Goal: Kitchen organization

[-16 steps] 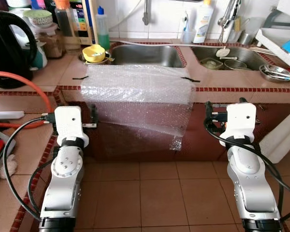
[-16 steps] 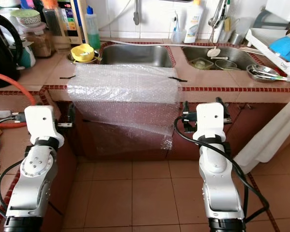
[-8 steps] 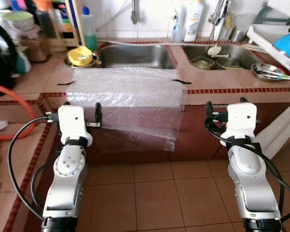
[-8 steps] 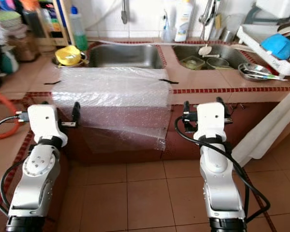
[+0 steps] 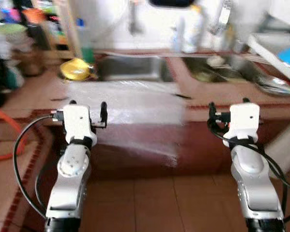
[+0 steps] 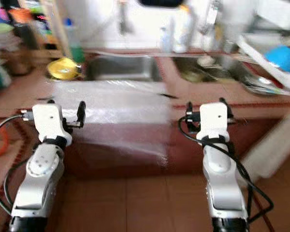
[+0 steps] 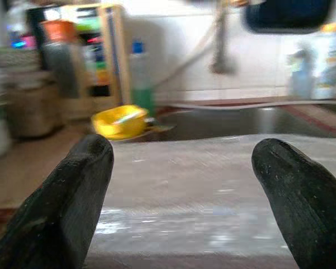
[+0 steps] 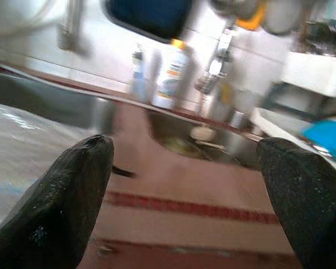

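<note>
**Both grippers raised before the bubble-wrapped counter edge, holding nothing**

Left gripper (image 5: 87, 107): fingers spread wide, nothing between them. It sits level with the counter's front edge, at the left end of the bubble wrap sheet (image 5: 128, 104). In the left wrist view the two black fingertips (image 7: 73, 190) frame the sheet, which lies flat ahead of them; whether a finger touches it cannot be told.

Right gripper (image 5: 227, 110): fingers also spread, empty. It is off the sheet's right end, in front of the bare tiled counter (image 5: 212, 89), apart from the wrap.

Bubble wrap sheet: lies across the counter in front of the left sink basin (image 5: 130, 67) and drapes over the front edge, hanging down the dark red cabinet face. A small black tape strip (image 8: 123, 171) marks its right end.

Beyond the sheet: a yellow bowl (image 7: 120, 120) just left of the basin, and a green dish soap bottle (image 7: 139, 75) behind the bowl. A second basin (image 5: 222, 70) with dishes lies right of the first. A white bottle (image 8: 169, 75) stands at the wall between the basins. A blue item (image 6: 282, 57) rests at the far right.

Head views blurred; fine detail unreadable.
</note>
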